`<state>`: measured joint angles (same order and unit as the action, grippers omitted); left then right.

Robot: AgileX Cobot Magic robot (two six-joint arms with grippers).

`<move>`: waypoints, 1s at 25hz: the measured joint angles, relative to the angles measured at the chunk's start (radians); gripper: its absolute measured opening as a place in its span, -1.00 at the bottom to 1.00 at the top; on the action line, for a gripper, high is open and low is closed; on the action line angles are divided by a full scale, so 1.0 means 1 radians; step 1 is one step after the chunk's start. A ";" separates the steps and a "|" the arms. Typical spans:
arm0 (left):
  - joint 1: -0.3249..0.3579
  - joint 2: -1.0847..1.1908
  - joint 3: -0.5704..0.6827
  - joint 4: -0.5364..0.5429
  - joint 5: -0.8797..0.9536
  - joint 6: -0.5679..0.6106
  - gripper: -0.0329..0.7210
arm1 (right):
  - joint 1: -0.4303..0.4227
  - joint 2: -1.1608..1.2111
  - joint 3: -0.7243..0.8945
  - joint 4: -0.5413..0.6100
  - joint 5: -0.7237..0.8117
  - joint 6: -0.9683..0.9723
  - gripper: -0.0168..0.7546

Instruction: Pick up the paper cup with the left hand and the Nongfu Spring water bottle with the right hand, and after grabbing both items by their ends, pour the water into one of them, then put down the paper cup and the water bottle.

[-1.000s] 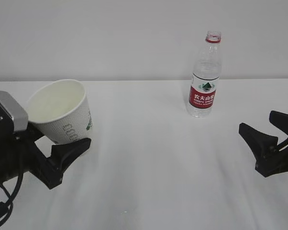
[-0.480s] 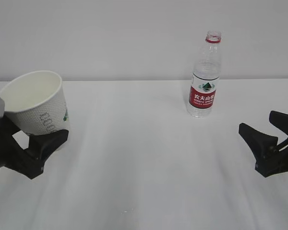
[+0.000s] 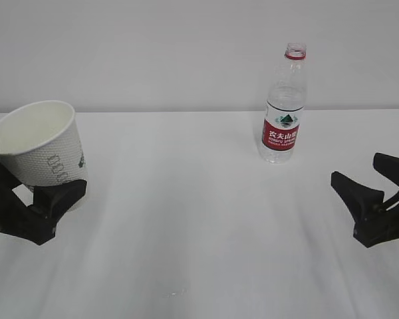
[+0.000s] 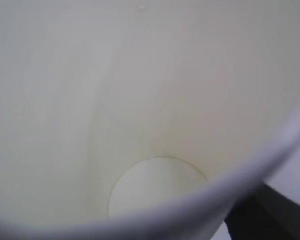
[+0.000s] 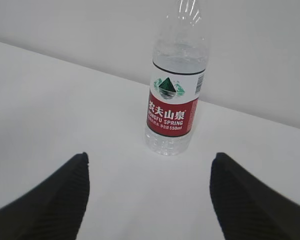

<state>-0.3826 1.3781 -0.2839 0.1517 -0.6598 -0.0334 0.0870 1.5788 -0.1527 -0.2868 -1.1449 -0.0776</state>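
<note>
The white paper cup hangs tilted at the far left, its mouth turned up and toward the left. My left gripper holds its lower part, with one black finger showing under it. In the left wrist view the cup's pale inside fills the picture, and a dark finger shows at the bottom right. The capless Nongfu Spring water bottle stands upright at the back right, also seen straight ahead. My right gripper is open and empty, well short of the bottle. I cannot make out the water.
The white table meets a plain pale wall behind the bottle. Nothing else stands on it between the two grippers.
My left gripper has carried the cup to the left, and the cup now tilts less. The right gripper and the bottle have not moved.
</note>
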 joint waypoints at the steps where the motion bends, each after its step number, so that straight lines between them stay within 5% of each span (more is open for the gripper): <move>1: 0.000 0.000 0.000 -0.002 0.000 0.000 0.60 | 0.000 0.011 0.000 0.000 -0.002 -0.002 0.52; 10: 0.000 -0.001 0.000 -0.002 0.000 0.000 0.60 | 0.000 0.149 -0.035 -0.035 -0.002 -0.002 0.73; 25: 0.000 -0.002 0.000 0.039 0.002 0.000 0.60 | 0.000 0.312 -0.237 -0.045 -0.002 0.030 0.76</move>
<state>-0.3826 1.3759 -0.2839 0.1904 -0.6581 -0.0334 0.0870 1.8903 -0.3895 -0.3320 -1.1466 -0.0473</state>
